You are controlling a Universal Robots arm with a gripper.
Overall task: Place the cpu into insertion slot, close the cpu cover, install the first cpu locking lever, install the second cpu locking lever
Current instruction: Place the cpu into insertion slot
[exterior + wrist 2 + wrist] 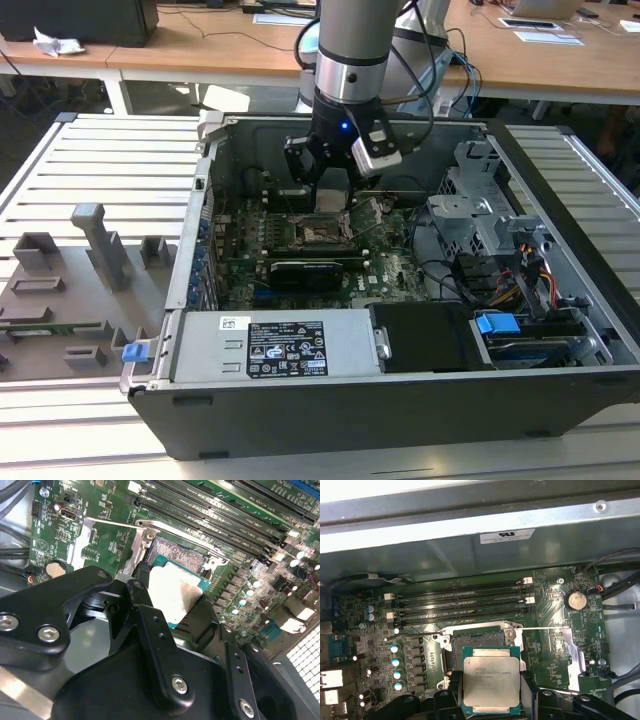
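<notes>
One cpu [491, 680], pale metal face outward, is clamped by two opposite edges between the black jaws of the single gripper [330, 192]. It hangs over the one insertion slot [472, 639] and hides part of the dark socket, with the rest showing uncovered past its edge. It is not seated in the slot. The second wrist view shows the same chip [175, 592] held clear of the socket [181, 555]. The one cpu cover [574, 655] is flipped open beside the slot, and green board shows through its window. Two thin wire locking levers [545, 628] stand released, one on each side of the socket. On the green motherboard [555, 610], what look like four long black memory slots [460, 600] run just past the socket, and one coin cell [576, 599] sits near the open cover. The board lies in one open computer case [300, 410], whose walls close it in on all sides. Inside, a long black card [310, 270] and a silver power supply [270, 345] lie close by. The case rests on a pale slatted metal counter [110, 160], with grey fixture blocks [100, 250] at the exterior view's left. Wooden desks [200, 45] stand behind.
</notes>
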